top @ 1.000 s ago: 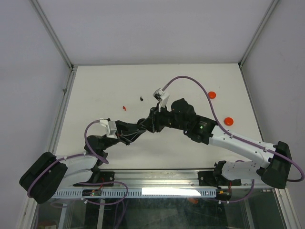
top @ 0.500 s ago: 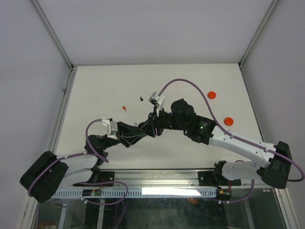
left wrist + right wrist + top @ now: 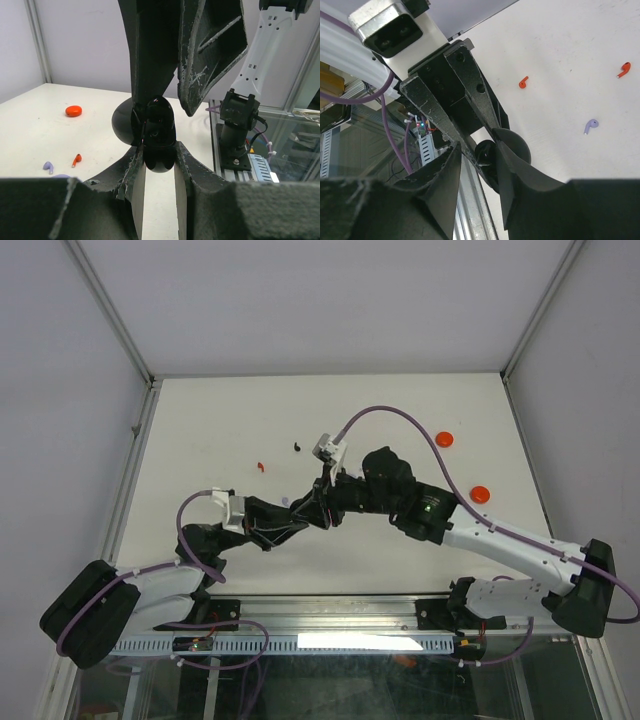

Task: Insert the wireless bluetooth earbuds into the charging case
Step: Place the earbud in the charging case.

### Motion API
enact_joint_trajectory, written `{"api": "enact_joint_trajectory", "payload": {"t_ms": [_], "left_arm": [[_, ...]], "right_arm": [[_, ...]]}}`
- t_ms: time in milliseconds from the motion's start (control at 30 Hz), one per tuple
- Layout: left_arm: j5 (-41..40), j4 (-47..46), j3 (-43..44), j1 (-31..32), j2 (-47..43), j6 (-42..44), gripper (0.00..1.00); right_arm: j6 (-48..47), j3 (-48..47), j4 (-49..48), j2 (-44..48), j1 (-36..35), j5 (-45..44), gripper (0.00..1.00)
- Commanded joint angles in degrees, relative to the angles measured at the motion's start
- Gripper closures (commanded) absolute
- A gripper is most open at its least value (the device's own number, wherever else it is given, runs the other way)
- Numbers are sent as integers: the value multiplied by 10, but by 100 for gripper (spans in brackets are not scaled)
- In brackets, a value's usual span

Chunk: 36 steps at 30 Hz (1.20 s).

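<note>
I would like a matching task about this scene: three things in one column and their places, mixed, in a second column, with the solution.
Things:
1. lavender earbud
2. black case
3. orange disc

Places:
a. gripped between the fingers of the left claw
b. on the right side of the table, close to the right arm
c. lying on the table next to a red earbud

Pairs: 1-c, 2-a, 3-b
</note>
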<state>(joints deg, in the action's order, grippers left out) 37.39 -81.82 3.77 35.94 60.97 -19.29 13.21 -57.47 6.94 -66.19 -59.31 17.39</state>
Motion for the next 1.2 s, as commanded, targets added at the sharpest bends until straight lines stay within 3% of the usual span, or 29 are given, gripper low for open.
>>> {"api": "enact_joint_trajectory", "payload": {"t_ms": [0, 400, 567, 700, 900, 1167], "left_arm": [[49, -81, 18, 6, -1, -16, 99], [55, -79, 18, 7, -2, -17, 99], [14, -57, 3, 7, -6, 6, 100], [-94, 17, -11, 6, -35, 38, 100], [-259, 213, 5, 6, -110, 71, 100], [-405, 325, 12, -1, -148, 93, 100]], "right_arm": [[-28, -45, -7, -15, -1, 11, 63], [-44, -59, 6, -27, 0, 4, 56], [-49, -64, 4, -12, 0, -14, 53], [-58, -70, 19, -6, 4, -87, 49], [-65, -68, 26, -27, 45, -160, 48], [-68, -62, -37, -136, 116, -215, 48]]}}
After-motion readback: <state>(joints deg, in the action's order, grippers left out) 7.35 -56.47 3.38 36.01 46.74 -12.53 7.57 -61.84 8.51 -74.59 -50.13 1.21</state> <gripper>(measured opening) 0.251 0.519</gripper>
